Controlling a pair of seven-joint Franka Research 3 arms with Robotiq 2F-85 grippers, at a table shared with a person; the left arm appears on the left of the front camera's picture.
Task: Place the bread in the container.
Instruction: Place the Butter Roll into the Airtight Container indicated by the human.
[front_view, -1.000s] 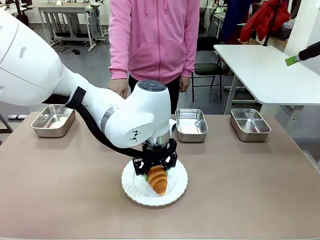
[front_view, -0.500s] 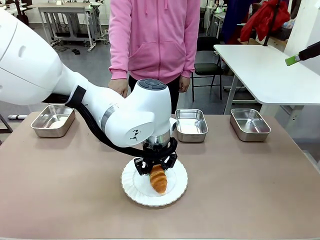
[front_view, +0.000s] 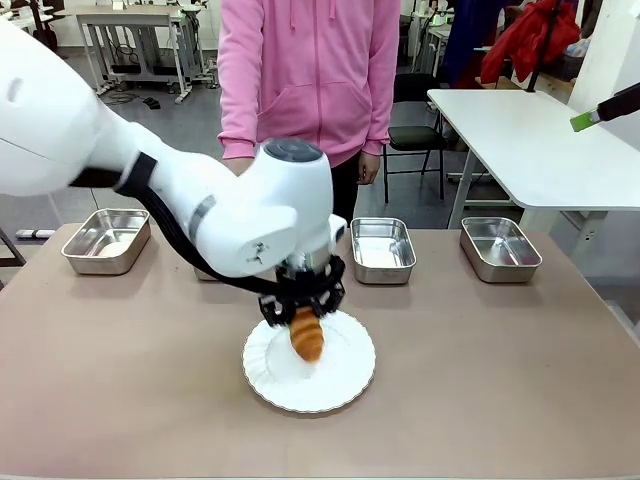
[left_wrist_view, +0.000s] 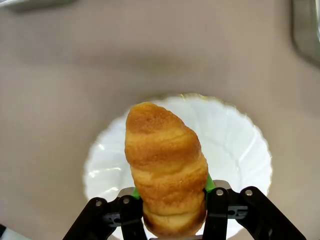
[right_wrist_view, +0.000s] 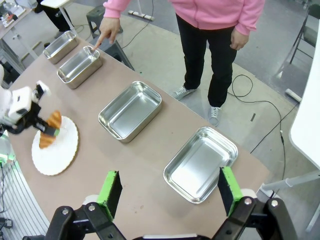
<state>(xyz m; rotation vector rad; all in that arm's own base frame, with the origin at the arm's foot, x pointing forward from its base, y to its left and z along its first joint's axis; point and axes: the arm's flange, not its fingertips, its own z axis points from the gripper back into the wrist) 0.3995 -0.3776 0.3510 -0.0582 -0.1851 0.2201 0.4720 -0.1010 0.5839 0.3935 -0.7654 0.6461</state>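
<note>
The bread (front_view: 306, 336), a golden-brown croissant, hangs just above the round white plate (front_view: 345, 385) with my left gripper (front_view: 303, 318) shut on its upper end. In the left wrist view the bread (left_wrist_view: 165, 160) stands between the green pads (left_wrist_view: 210, 184), over the plate (left_wrist_view: 240, 145). From the right wrist view the bread (right_wrist_view: 50, 129) and left gripper (right_wrist_view: 30, 119) sit far left. A person's finger (right_wrist_view: 96, 44) points at one steel container (right_wrist_view: 80, 64). My right gripper (right_wrist_view: 169, 192) is open and high above the table, holding nothing.
Three more steel trays stand along the far edge (front_view: 106, 240) (front_view: 382, 250) (front_view: 500, 248). The person in a pink hoodie (front_view: 305, 70) stands behind the table. A white table (front_view: 540, 140) is at the back right.
My left gripper has lifted the bread off the plate and carried it slightly left and away from the near edge. The arm has swung left with it.
</note>
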